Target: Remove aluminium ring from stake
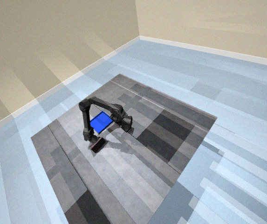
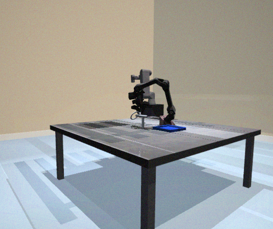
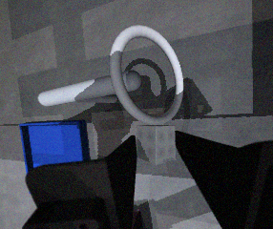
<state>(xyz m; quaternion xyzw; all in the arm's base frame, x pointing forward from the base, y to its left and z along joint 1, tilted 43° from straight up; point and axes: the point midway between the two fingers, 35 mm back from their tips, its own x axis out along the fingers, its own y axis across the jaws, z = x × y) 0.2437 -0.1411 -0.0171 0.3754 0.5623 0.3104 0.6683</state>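
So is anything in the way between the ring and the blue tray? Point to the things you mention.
Yes, the steel stake (image 2: 142, 123) with its cross-bar (image 2: 142, 115) (image 3: 62, 95) stands between the ring (image 2: 131, 115) (image 3: 178, 76) and the blue tray (image 1: 101, 122) (image 2: 169, 128) (image 3: 55, 143). One bar end shows through the ring's opening, but I can't tell if it pokes through.
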